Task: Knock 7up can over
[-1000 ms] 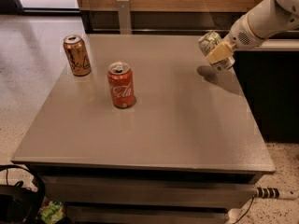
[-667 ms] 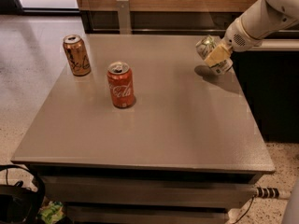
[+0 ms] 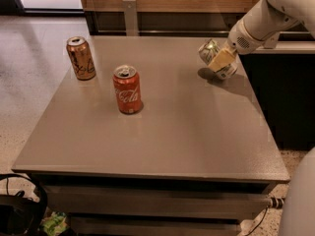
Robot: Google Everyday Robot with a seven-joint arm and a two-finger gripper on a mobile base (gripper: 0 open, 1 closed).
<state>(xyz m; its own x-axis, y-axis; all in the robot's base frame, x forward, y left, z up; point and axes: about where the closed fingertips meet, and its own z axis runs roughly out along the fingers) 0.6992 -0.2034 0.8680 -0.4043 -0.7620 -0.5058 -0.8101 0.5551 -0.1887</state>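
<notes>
Tabletop scene, read from the left of the view to the right. Three soda cans stand or lean on one grey table (image 3: 187, 132), one of each kind.

(a) Copper-brown can (image 3: 81, 59): upright near the table's far left corner, the can farthest from the gripper. Its silver top faces up; what it holds cannot be seen.

(b) Red-orange Coca-Cola can (image 3: 127, 90): upright, nearer the camera than (a) and well apart from it, lying between (a) and the gripper though clear of both. Its top faces up; contents cannot be seen.

(c) 7up can (image 3: 208, 51): at the table's far right, inside the gripper, tilted with its silver top leaning away from the arm toward the other two cans. Its shadow falls on the table just beneath it. Contents cannot be seen.

(d) Gripper (image 3: 220, 60): one only, reaching in from the upper right on a white arm (image 3: 261, 21) and clamped on the 7up can. One tan pad (image 3: 222, 59) lies across the can's body; the opposite pad is hidden behind it.
</notes>
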